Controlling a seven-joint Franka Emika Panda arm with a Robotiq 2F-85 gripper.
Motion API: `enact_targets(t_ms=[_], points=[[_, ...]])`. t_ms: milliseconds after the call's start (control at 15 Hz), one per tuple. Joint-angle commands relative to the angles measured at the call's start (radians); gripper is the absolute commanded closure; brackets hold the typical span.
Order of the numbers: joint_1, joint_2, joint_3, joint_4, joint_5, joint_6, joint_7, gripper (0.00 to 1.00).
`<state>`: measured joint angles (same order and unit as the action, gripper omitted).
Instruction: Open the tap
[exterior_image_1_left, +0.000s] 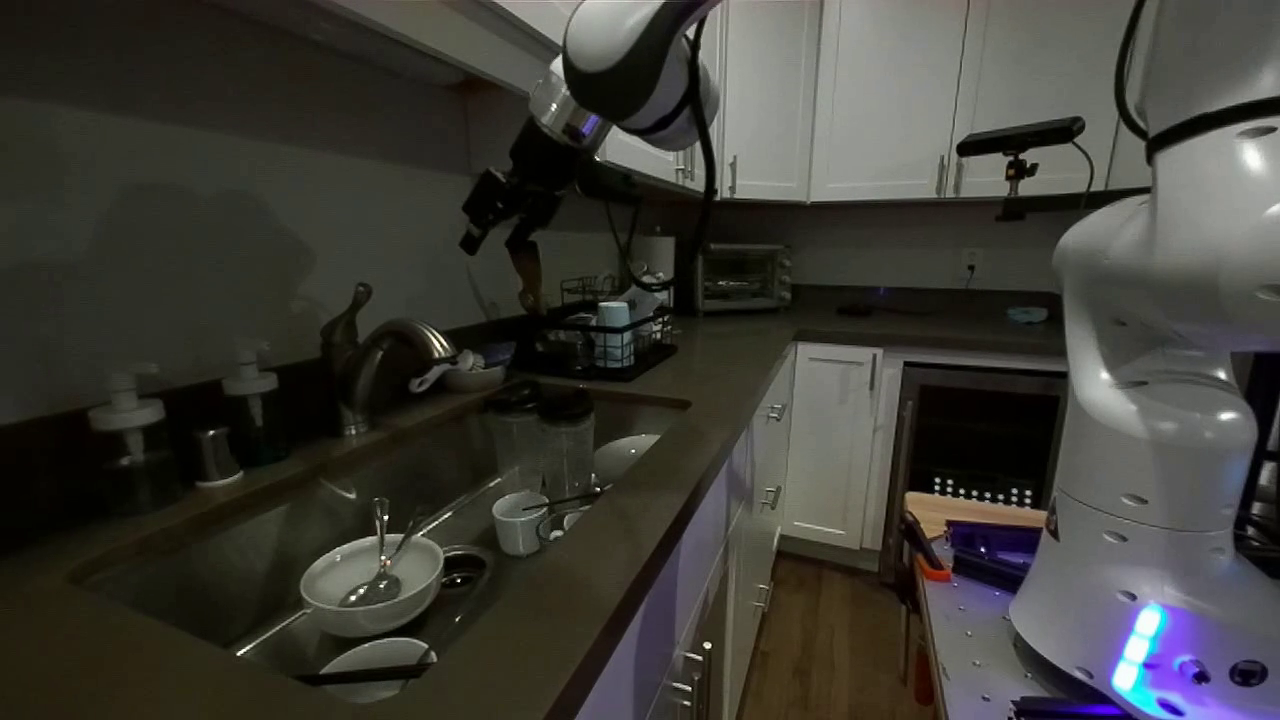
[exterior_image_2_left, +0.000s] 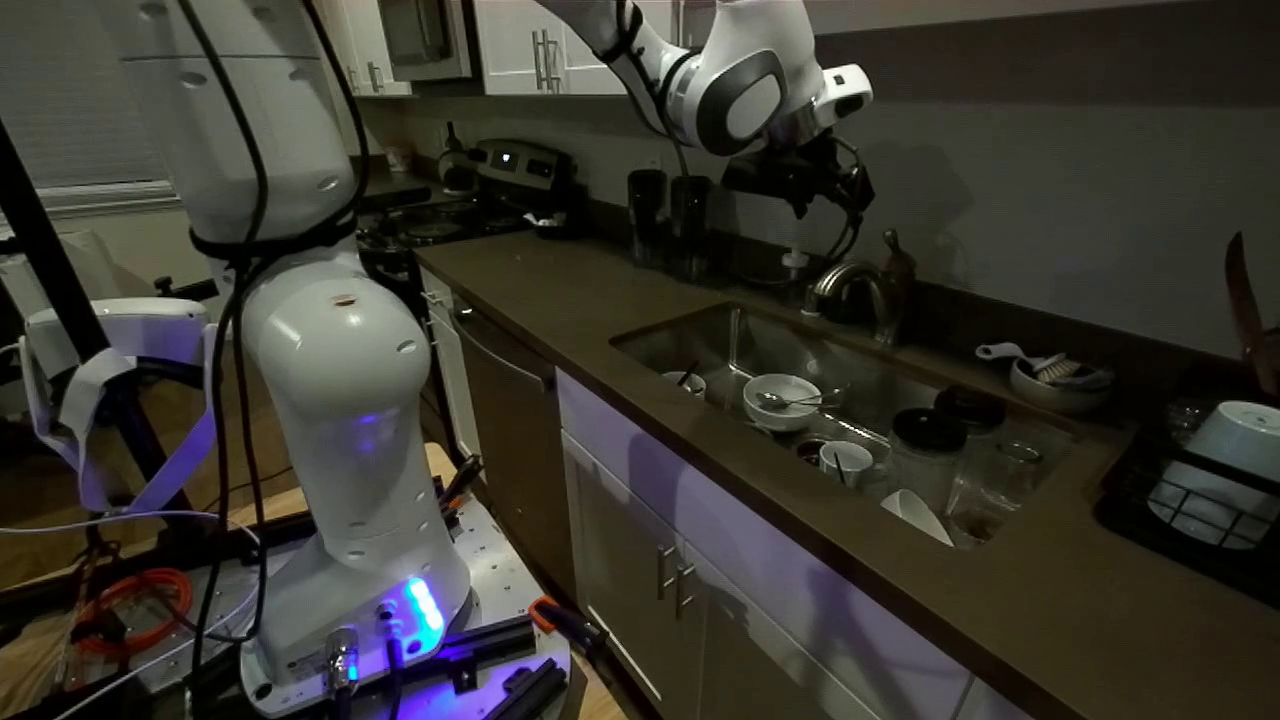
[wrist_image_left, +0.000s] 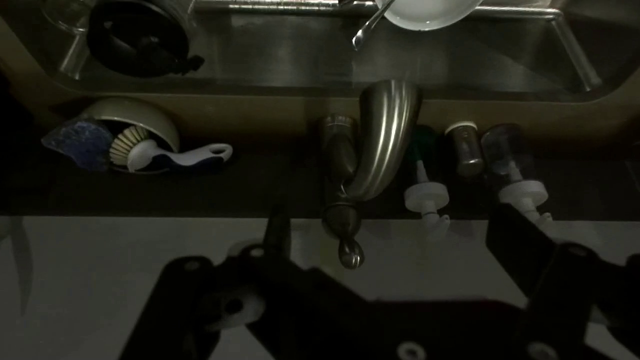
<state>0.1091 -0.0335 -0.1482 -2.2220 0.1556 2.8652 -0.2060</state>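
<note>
Tap (wrist_image_left: 385, 145) stands behind the sink (exterior_image_1_left: 280, 520), close to the wall (exterior_image_1_left: 400, 200), with its spout (exterior_image_1_left: 412, 338) bent toward the sink and its little handle (wrist_image_left: 351, 252) sticking up. The gripper (wrist_image_left: 391, 212) hangs above the tap, its two fingers (wrist_image_left: 517, 245) wide apart. On one side of the tap is a bowl (wrist_image_left: 135, 110) with a brush (wrist_image_left: 142, 155) poking out, and on the other side are two bottles (wrist_image_left: 506, 150) with white pumps (wrist_image_left: 426, 197). In the sink sit a white bowl (exterior_image_1_left: 375, 622) with a spoon (exterior_image_1_left: 372, 590) in it, a white cup (exterior_image_1_left: 515, 530) and two jars (exterior_image_1_left: 570, 450).
</note>
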Motion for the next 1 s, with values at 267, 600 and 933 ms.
enact_targets(t_ms=[267, 600, 933], points=[[0.011, 0.243, 0.040, 0.240, 0.119, 0.045, -0.018, 0.52], [0.005, 0.341, 0.070, 0.321, 0.142, 0.075, -0.013, 0.84], [0.010, 0.421, 0.069, 0.366, 0.126, 0.152, 0.003, 1.00]])
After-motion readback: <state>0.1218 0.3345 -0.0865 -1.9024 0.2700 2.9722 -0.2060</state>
